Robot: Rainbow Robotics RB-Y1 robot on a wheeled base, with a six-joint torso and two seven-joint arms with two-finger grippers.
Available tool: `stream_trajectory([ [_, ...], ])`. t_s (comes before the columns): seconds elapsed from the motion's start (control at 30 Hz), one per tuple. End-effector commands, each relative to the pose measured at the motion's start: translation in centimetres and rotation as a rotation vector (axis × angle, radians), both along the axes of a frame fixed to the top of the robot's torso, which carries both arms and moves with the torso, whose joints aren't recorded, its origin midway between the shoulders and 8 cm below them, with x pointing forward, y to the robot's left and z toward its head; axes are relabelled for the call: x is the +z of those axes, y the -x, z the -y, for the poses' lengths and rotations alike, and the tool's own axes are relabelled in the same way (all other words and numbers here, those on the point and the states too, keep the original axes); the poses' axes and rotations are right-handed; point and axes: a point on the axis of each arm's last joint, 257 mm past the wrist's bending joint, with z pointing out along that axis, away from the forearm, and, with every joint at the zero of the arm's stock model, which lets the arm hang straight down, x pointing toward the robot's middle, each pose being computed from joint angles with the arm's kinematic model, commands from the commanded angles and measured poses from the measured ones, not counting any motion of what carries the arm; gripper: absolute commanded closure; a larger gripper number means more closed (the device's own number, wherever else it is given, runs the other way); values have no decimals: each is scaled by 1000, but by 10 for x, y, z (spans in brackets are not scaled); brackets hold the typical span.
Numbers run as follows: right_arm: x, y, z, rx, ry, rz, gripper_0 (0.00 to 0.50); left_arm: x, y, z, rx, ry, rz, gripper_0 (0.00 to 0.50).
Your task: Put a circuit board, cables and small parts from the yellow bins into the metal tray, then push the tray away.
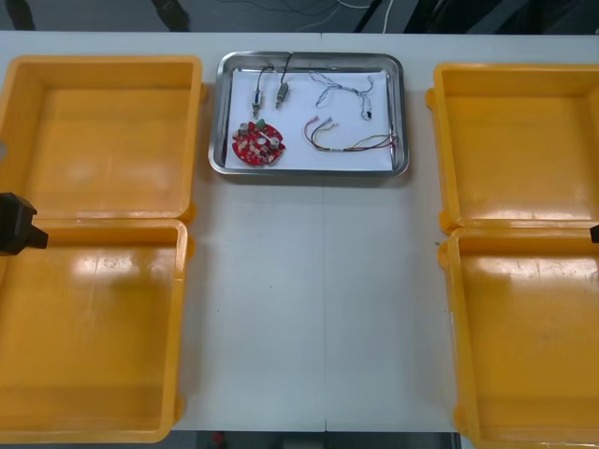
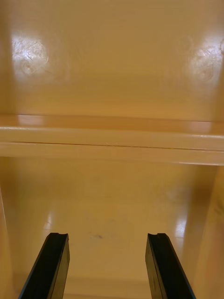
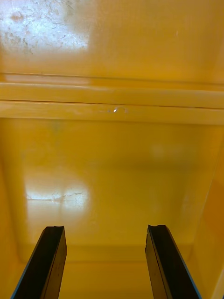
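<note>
Shiny rectangular metal tray [image 1: 309, 171], white inside, at the far middle of the light table [image 1: 309, 309], holding a round red circuit board [image 1: 258, 143], small metal parts [image 1: 269, 94], a thin pale cable [image 1: 344, 92] and a red and yellow cable [image 1: 351, 140]. Left of the tray: left gripper [image 3: 105, 231] over a yellow plastic bin [image 3: 112, 163], jaws wide apart, gripping nothing. Right of the tray: right gripper [image 2: 105, 238] over another yellow bin [image 2: 112, 196], jaws likewise apart.
</note>
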Motion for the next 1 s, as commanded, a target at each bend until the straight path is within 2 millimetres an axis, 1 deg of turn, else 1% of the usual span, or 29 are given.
stream_trajectory([
  [0.03, 11, 5, 19, -73, 7, 13, 26, 12, 4, -11, -43, -59, 18, 0],
  [0.1, 12, 4, 20, -79, 3, 15, 25, 12, 4, -11, -43, -59, 18, 0],
  [0.13, 12, 5, 21, -86, 4, 14, 0, 12, 4, -11, -43, -59, 18, 0],
  [0.6, 5, 13, 31, -148, -10, 1, 0, 12, 4, -11, -43, -59, 18, 0],
  [1.0, 3, 14, 28, -143, -16, -7, 0, 12, 4, -11, -43, -59, 18, 0],
])
